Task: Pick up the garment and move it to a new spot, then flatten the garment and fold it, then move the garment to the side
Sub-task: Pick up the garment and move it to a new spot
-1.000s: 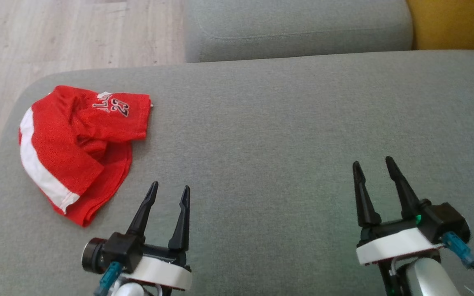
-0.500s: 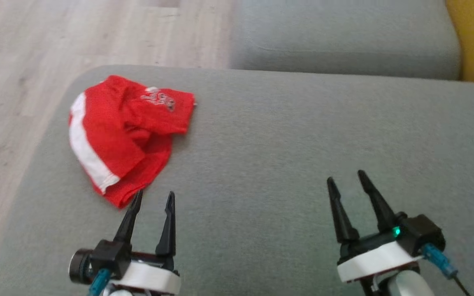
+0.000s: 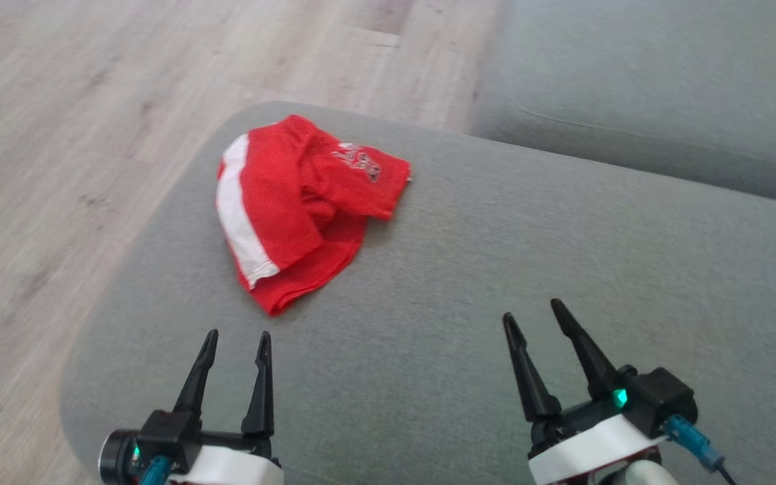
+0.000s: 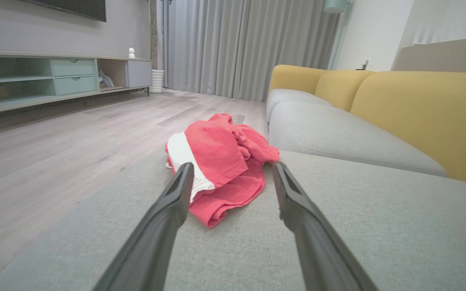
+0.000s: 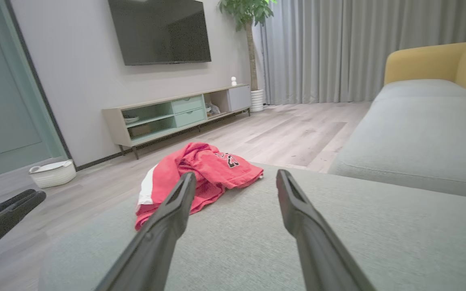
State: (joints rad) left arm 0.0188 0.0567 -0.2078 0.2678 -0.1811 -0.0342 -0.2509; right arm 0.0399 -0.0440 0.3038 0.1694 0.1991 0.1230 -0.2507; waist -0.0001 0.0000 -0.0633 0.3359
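Floor (image 3: 58, 135), pale wood, is running down the left of the head view. Next along, left pincer (image 3: 238, 333) is hovering low over the grey seat (image 3: 469, 269), jaws standing wide apart and holding nothing. Its fingers are pointing toward the near hem of the garment (image 3: 300, 209), near it but not touching.

That garment, red with a white band and a printed number, is lying crumpled at the seat's far-left corner, close to the rounded edge above the floor. In the left wrist view it is sitting ahead of the two fingers, framed between them.

Further right, right pincer (image 3: 531, 308) is hovering over bare seat, well apart from the garment, jaws likewise spread wide with nothing in them. Beyond it, a second grey cushion (image 3: 630, 87) is lying at the upper right.

Progress, as judged: nothing is done yet. The pick-up is not begun; moving to a new spot, flattening, folding and setting aside are all remaining. The left pincer is looking best placed for the first grasp. Risk: with the cloth lying so near the edge, a clumsy push could be nudging it toward the floor.
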